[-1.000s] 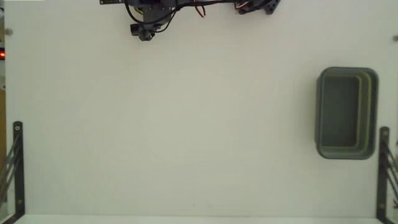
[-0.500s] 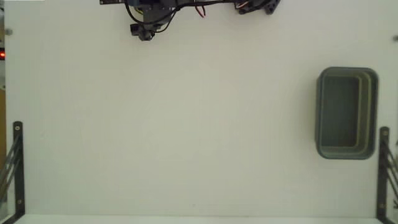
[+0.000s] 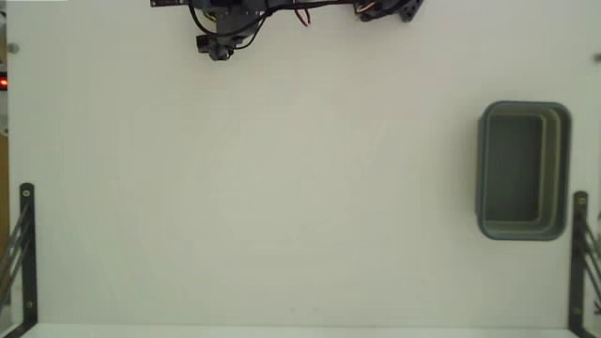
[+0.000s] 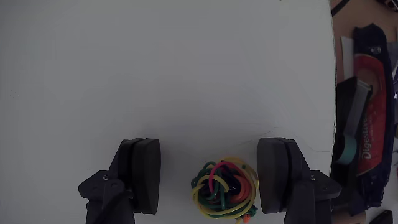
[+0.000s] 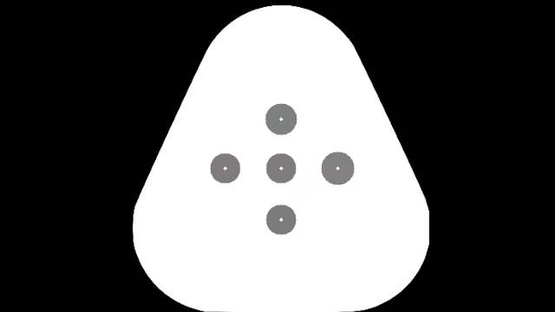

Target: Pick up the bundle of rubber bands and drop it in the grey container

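In the wrist view the bundle of rubber bands [image 4: 224, 190], a small tangle of yellow, red, green and orange loops, lies on the white table. My gripper [image 4: 210, 155] stands open around it, one dark finger on each side. The bundle sits closer to the right finger [image 4: 277, 171] than to the left finger [image 4: 143, 174]. In the fixed view the grey container [image 3: 523, 171] rests near the table's right edge, with nothing showing inside it. Only part of the arm [image 3: 222, 38] shows at the top edge there, and the bundle is hidden.
Black metal brackets stand at the lower left [image 3: 25, 249] and lower right [image 3: 579, 253] of the fixed view. In the wrist view the table edge [image 4: 329, 93] runs down the right side, with a red and dark-blue packet [image 4: 373, 106] beyond it.
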You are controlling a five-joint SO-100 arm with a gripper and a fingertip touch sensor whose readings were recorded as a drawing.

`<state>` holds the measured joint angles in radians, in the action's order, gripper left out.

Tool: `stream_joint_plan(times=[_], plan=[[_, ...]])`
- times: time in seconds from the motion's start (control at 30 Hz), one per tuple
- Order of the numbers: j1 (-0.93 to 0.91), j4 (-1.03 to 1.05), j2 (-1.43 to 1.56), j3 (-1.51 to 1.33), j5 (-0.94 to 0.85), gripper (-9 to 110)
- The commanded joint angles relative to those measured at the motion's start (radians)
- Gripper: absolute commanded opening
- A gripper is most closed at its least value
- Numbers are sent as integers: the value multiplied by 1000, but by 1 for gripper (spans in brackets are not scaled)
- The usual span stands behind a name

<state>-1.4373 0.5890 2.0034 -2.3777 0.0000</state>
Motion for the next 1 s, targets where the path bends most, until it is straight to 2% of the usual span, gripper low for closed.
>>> stream_joint_plan(times=[0.0, 0.97], plan=[[-15, 4, 16, 2, 0, 94], [-15, 4, 16, 2, 0, 87]])
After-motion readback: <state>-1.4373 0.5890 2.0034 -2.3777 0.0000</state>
